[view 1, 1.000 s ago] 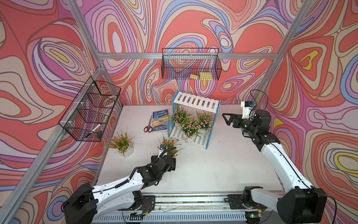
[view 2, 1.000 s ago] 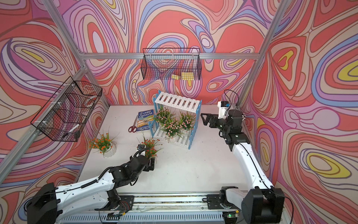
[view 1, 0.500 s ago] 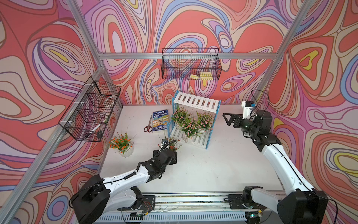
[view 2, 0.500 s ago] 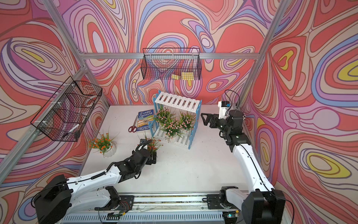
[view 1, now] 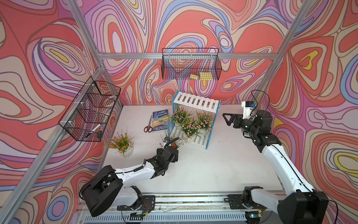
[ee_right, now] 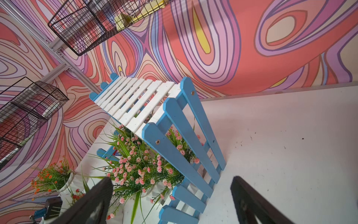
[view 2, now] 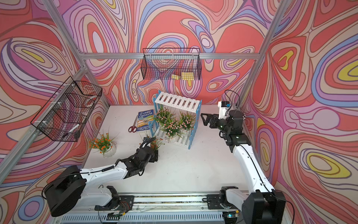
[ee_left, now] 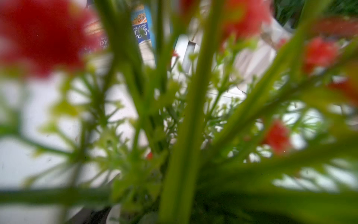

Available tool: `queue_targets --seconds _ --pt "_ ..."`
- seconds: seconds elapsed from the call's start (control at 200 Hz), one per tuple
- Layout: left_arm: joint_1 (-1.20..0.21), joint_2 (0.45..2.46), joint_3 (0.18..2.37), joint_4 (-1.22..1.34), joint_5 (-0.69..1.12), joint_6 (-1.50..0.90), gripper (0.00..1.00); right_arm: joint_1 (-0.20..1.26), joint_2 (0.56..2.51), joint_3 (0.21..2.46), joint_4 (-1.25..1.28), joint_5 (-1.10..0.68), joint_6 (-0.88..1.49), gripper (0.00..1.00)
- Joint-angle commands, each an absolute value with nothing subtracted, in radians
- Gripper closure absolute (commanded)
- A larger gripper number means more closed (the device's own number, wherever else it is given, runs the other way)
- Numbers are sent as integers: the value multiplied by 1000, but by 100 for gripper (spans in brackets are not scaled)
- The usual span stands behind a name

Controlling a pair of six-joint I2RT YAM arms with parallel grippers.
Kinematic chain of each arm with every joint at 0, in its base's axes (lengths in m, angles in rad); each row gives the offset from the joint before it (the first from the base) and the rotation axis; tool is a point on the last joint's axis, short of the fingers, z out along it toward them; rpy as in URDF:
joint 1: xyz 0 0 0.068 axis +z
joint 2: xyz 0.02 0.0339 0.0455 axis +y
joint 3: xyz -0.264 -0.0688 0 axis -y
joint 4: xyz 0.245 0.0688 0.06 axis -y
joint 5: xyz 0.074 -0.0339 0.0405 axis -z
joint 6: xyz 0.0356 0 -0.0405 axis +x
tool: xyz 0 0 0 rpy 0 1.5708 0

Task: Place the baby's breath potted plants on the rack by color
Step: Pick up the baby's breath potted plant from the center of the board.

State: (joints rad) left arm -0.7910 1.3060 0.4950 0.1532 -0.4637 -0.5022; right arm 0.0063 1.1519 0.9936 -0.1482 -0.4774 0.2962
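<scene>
The rack [view 1: 195,102] stands at the back middle of the table, with white slats and blue picket sides. Three pink-flowered baby's breath potted plants [view 1: 190,127] crowd its lower tier; the top tier is bare. One orange-red plant [view 1: 122,142] stands alone on the table at the left. The other orange-red plant [view 1: 173,142] is just off the rack's front left corner, and my left gripper [view 1: 173,149] is pushed in at its base. The pot and the jaws are hidden; the left wrist view is filled with blurred stems [ee_left: 186,135]. My right gripper [view 1: 226,119] hangs open to the right of the rack, holding nothing.
A blue book [view 1: 159,121] and red-handled scissors [view 1: 148,126] lie left of the rack. A black wire basket [view 1: 91,110] hangs on the left wall and another [view 1: 190,64] on the back wall. The rack's blue side frame [ee_right: 184,139] is close in front of the right gripper.
My left gripper has moved forward and low into the base of the orange-red plant beside the rack. The right arm has stayed where it was.
</scene>
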Motion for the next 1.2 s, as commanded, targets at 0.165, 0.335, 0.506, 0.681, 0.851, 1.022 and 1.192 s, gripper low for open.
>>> queue_targets --seconds 0.165,0.335,0.506,0.681,0.851,1.022,1.192 --pt "-786 1280 485 242 -459 -494 27 11 1128 982 -149 -482 282 2" --pt "-786 1185 505 156 -453 -437 30 10 1138 993 -147 -476 286 2" --pt "-785 1080 649 -62 -424 -409 31 11 1153 1001 -153 -442 300 2" --pt "-785 1052 855 -302 -374 -382 32 10 1166 1014 -167 -413 304 2" --pt "-777 1153 1141 -461 -298 -302 31 11 1177 1023 -184 -394 305 2" --pt "-710 1343 1473 -603 -212 -232 30 10 1170 1025 -194 -390 305 2" --pt "-608 1537 1796 -717 -103 -201 29 10 1167 1034 -218 -379 289 2"
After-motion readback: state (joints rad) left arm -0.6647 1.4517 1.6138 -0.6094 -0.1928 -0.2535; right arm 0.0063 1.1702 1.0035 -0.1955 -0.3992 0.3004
